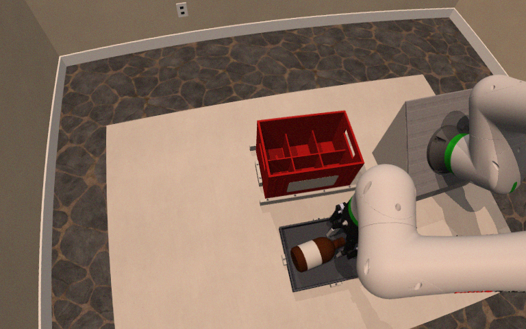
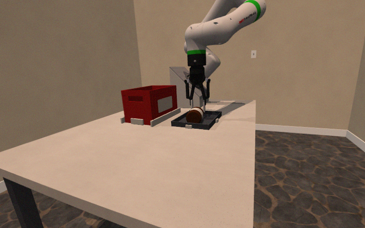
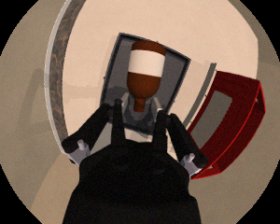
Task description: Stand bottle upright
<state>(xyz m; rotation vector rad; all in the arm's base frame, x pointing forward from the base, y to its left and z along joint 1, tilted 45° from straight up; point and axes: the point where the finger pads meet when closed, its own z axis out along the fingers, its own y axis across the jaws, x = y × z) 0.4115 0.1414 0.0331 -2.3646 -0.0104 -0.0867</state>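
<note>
The brown bottle [image 1: 314,252] with a white label lies on its side in the dark grey tray [image 1: 323,277], its neck pointing toward the arm. It also shows in the exterior view [image 2: 195,115] on the tray [image 2: 192,124], and in the wrist view [image 3: 144,75]. My gripper [image 2: 197,100] points straight down above the bottle's neck end, with the fingertips down on either side of it. Its fingers stand partly open with the neck between them. In the wrist view the fingertips frame the neck. In the top view the gripper [image 1: 341,228] is mostly hidden by the arm.
The red crate [image 1: 308,153] with divided compartments stands beside the tray, held by low grey guide rails [image 2: 164,116]. It also shows in the wrist view [image 3: 224,127]. The arm's grey base block [image 1: 433,134] stands behind. The table's edge runs close to the tray's right side.
</note>
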